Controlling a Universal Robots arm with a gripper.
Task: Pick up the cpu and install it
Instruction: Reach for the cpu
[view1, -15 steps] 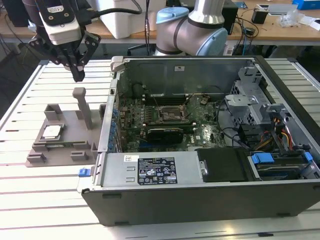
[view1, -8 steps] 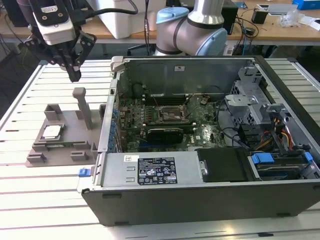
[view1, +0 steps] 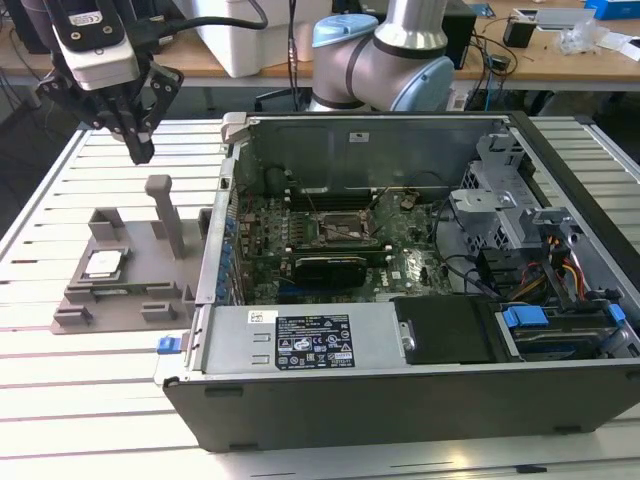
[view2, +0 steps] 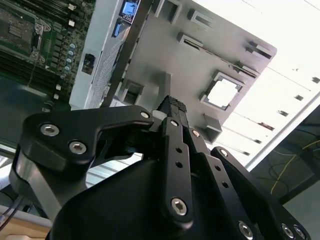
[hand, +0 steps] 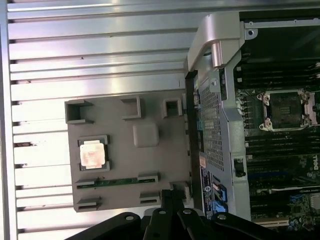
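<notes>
The cpu (view1: 103, 264) is a small silver square lying flat in a recess of the grey holder tray (view1: 140, 262), at the exterior view's left. It also appears in both wrist views as the cpu (view2: 222, 92) (hand: 93, 153). My gripper (view1: 141, 150) hangs well above the tray's far side, clear of the chip. Its black fingers (view2: 175, 106) meet at the tip with nothing between them, so it is shut and empty. The motherboard socket (view1: 345, 229) sits open inside the computer case (view1: 400, 380), and shows as the socket (hand: 285, 110) in the first wrist view.
A tall grey post (view1: 166, 214) rises from the tray close to the case's side wall (view1: 215, 250). A memory stick (hand: 117, 181) lies in a tray slot. The slatted metal table (view1: 90, 370) carries everything. The arm's base (view1: 385, 60) stands behind the case.
</notes>
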